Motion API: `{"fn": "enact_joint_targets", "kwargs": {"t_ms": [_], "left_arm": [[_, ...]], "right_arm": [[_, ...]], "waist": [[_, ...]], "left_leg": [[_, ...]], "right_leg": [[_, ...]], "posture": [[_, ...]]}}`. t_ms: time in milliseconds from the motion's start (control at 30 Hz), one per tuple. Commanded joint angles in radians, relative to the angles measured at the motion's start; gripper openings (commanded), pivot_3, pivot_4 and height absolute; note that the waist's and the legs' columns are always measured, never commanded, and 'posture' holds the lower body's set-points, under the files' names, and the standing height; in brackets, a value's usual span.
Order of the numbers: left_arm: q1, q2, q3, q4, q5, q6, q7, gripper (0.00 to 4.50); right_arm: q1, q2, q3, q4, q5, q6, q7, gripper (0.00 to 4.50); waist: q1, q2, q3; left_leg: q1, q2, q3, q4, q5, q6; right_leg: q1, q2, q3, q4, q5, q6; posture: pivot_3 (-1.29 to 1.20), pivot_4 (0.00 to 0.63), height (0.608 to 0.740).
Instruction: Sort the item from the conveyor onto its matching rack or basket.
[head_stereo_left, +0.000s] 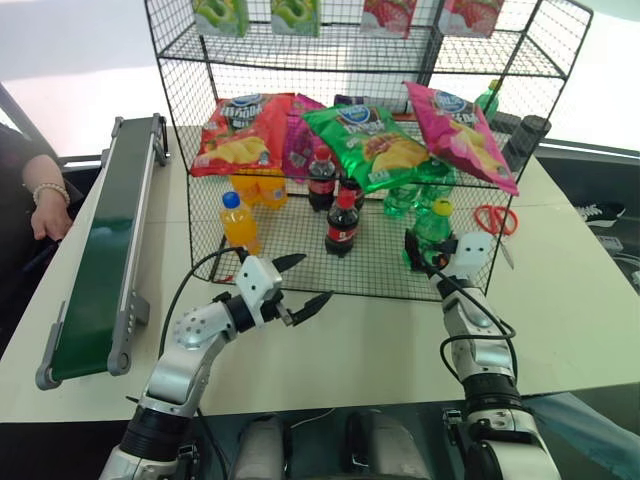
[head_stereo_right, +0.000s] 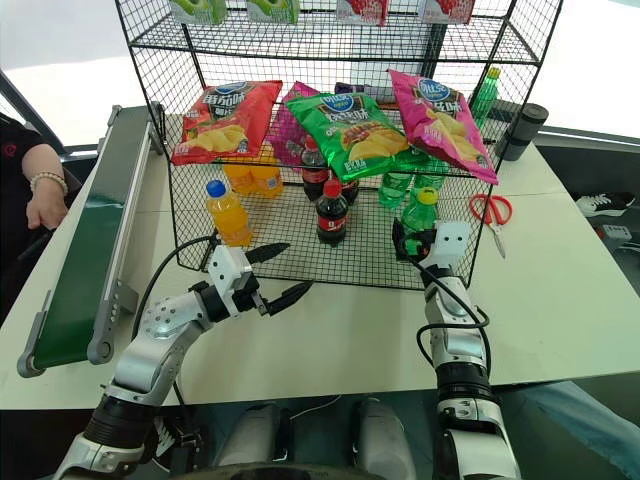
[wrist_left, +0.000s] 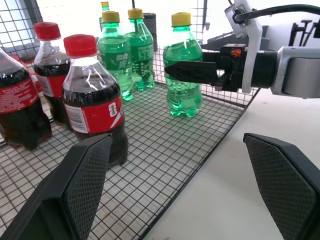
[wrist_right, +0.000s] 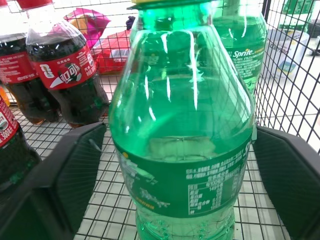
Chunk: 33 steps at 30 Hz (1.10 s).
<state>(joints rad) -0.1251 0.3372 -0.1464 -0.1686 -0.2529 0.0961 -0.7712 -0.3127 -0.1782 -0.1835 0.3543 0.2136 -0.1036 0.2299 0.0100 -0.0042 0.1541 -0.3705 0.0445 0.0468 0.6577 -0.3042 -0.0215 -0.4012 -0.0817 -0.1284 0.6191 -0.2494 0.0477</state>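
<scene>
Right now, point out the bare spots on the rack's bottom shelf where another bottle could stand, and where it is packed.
Bare mesh lies along the front edge of the rack, between the orange bottle and the front cola bottle, and between that cola and the green bottle at the right pincer. Behind, under the chip bags, bottles crowd together.
</scene>
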Motion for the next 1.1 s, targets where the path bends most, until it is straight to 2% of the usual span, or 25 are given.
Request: {"fn": "enact_joint_targets", "kwargs": {"t_ms": [33, 233, 433, 533, 667, 833, 1100], "left_arm": [[-0.006, 0.004, -0.008, -0.020, -0.010, -0.008, -0.012, 4.50], [-0.001, 0.006, -0.009, -0.029, -0.016, 0.007, -0.020, 4.50], [-0.015, 0.016, 0.004, -0.015, -0.026, 0.041, -0.022, 4.50], [-0.022, 0.034, 0.034, -0.009, -0.031, 0.058, -0.015, 4.50], [-0.009, 0.105, 0.123, 0.006, -0.039, 0.048, -0.009, 4.50], [0.021, 0.164, 0.203, -0.004, -0.081, 0.066, -0.029, 4.50], [0.112, 0.218, 0.227, -0.047, -0.116, 0.081, -0.069, 4.50]], "right_arm": [[0.037, -0.021, 0.010, -0.102, -0.015, -0.009, 0.014, 4.44], [0.204, -0.058, 0.017, -0.334, -0.005, 0.061, 0.043, 4.44], [0.404, -0.154, 0.063, -0.622, -0.026, 0.130, 0.127, 4.44], [0.474, -0.193, 0.049, -0.740, 0.012, 0.175, 0.162, 4.44], [0.613, -0.288, -0.028, -0.906, 0.135, 0.252, 0.273, 4.44], [0.676, -0.360, -0.106, -0.941, 0.206, 0.294, 0.339, 4.44], [0.630, -0.392, -0.154, -0.863, 0.222, 0.300, 0.384, 4.44]], "waist": [[0.001, 0.000, 0.000], [0.002, 0.001, -0.001], [0.000, 0.003, -0.002], [0.002, 0.002, -0.003], [0.004, 0.002, -0.003], [0.003, -0.001, -0.004], [0.008, -0.001, -0.004]], "left_leg": [[0.000, 0.000, 0.000, 0.000, 0.000, 0.000], [0.000, 0.000, 0.000, 0.000, 0.000, 0.000], [0.000, 0.000, 0.001, 0.000, 0.000, 0.000], [0.000, 0.001, 0.001, 0.000, 0.000, 0.000], [0.000, 0.002, 0.001, 0.000, 0.000, 0.000], [-0.001, 0.002, 0.002, 0.000, 0.000, 0.000], [-0.002, 0.002, 0.002, 0.000, 0.000, 0.000]], "right_leg": [[0.000, 0.000, 0.000, 0.000, 0.000, 0.000], [0.000, 0.000, 0.001, -0.001, 0.000, 0.000], [-0.001, 0.000, 0.002, 0.000, 0.000, 0.000], [-0.002, 0.001, 0.003, 0.000, 0.000, 0.000], [-0.002, 0.003, 0.003, -0.001, 0.000, 0.000], [-0.002, 0.002, 0.003, -0.003, 0.000, 0.000], [-0.003, 0.002, 0.003, -0.003, 0.000, -0.002]], "posture": [[0.00, 0.150, 0.735], [0.00, 0.150, 0.735], [0.00, 0.150, 0.735], [0.00, 0.150, 0.735], [0.00, 0.150, 0.735], [0.00, 0.150, 0.735], [0.00, 0.150, 0.735]]}}
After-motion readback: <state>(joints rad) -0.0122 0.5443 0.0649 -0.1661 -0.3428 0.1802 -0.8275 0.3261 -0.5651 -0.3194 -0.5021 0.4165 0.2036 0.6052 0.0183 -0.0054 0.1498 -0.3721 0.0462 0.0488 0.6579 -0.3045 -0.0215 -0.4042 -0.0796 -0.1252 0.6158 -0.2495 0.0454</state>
